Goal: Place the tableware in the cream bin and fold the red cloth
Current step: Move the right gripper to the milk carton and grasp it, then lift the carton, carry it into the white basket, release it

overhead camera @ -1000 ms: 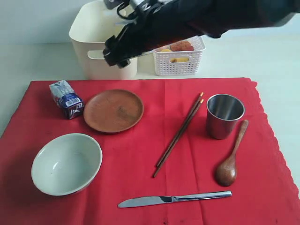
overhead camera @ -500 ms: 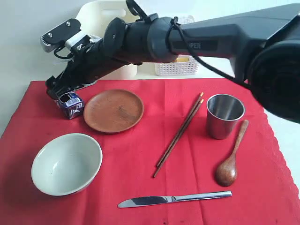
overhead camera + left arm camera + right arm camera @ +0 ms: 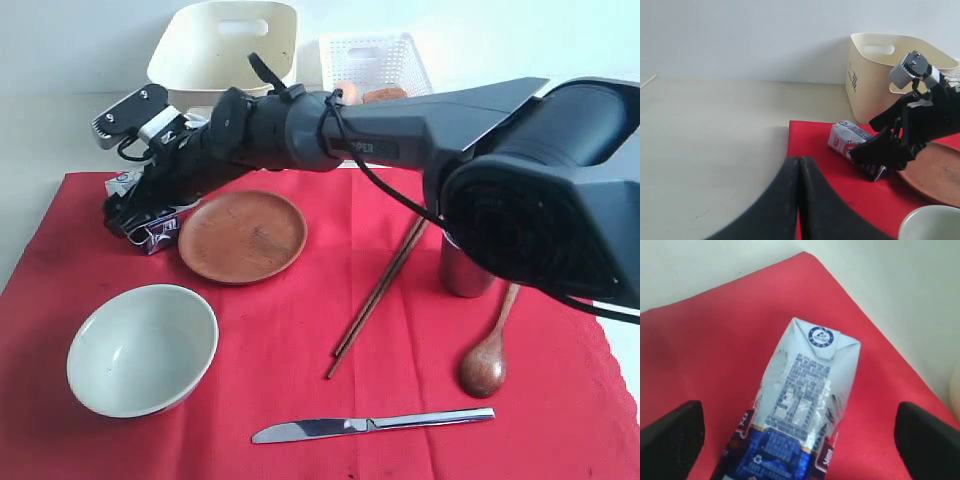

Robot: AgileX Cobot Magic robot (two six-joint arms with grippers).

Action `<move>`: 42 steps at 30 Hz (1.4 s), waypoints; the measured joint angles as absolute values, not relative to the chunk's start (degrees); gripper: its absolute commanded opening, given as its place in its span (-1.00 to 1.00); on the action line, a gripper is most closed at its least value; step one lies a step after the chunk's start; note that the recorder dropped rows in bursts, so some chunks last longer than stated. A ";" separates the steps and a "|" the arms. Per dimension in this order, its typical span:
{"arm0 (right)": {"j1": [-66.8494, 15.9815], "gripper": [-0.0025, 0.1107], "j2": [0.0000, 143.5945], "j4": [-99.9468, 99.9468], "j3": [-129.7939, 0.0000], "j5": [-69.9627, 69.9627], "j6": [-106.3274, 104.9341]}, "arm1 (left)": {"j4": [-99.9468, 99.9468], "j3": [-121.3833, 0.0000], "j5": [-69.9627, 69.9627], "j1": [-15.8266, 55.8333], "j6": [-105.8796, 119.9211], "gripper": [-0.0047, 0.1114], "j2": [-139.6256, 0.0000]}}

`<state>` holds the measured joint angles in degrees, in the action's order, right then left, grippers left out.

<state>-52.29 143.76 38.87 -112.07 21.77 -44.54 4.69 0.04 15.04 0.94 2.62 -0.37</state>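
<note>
My right gripper [image 3: 140, 212] reaches across to the cloth's far left corner and stands open. Its fingers [image 3: 671, 439] straddle the small blue-white carton [image 3: 805, 405] without touching it. My left gripper [image 3: 799, 161] is shut on nothing, hovering at the left edge of the red cloth [image 3: 300, 340]. On the cloth lie the brown plate [image 3: 242, 236], pale bowl [image 3: 142, 348], chopsticks [image 3: 378, 292], wooden spoon [image 3: 487, 360] and knife [image 3: 370, 425]. The steel cup [image 3: 465, 276] is mostly hidden behind the right arm. The cream bin [image 3: 235, 45] stands behind the cloth.
A white lattice basket [image 3: 375, 60] holding food items sits to the right of the cream bin. The right arm [image 3: 400, 125] spans the cloth's back half above the plate. Bare table [image 3: 710, 130] lies left of the cloth.
The right arm swung from in front of the cream bin down to the left and now sits lower over the carton. The tableware has not moved.
</note>
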 measured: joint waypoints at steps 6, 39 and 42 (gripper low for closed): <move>-52.29 0.50 145.10 37.91 -112.45 21.89 -44.65 | 4.69 0.04 15.04 0.94 2.62 -0.88 -0.37; -52.53 -0.96 137.03 44.48 -112.63 27.84 -44.76 | 4.69 0.04 15.04 0.94 2.62 -0.88 -0.37; -52.53 -0.96 133.93 43.74 -112.63 30.23 -44.76 | 4.69 0.04 15.04 0.94 2.62 -0.88 -0.37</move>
<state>-52.53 133.93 43.74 -112.63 30.23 -44.76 4.69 0.04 15.04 0.94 2.62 -0.37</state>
